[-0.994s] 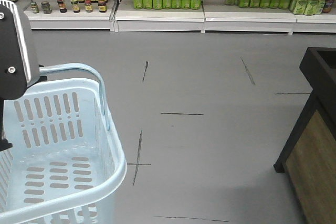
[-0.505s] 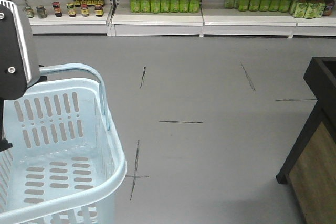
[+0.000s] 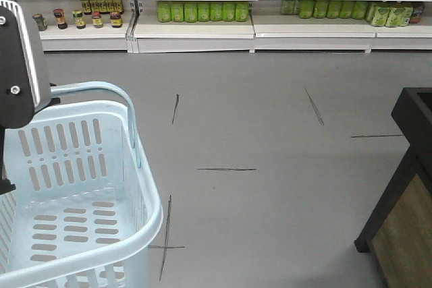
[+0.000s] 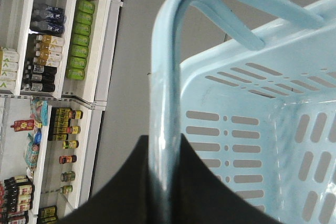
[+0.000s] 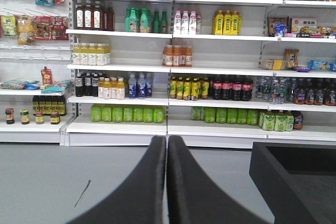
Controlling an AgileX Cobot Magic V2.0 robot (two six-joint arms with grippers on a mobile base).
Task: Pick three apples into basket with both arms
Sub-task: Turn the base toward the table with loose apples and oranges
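Counter [image 3: 413, 109] edge drew nearer; left end effector [image 4: 160, 177] apparently clamps basket [image 3: 145, 234] handle, right end effector [image 5: 166, 182] closed, empty.

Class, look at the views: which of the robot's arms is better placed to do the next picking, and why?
Right. The left gripper is shut on the basket handle, carrying the empty basket. The right gripper is shut on nothing, so it seems free to pick. No apples show.

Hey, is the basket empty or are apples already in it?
Empty as far as visible: the basket shows a bare slotted floor with nothing on it; its left edge is cut off.
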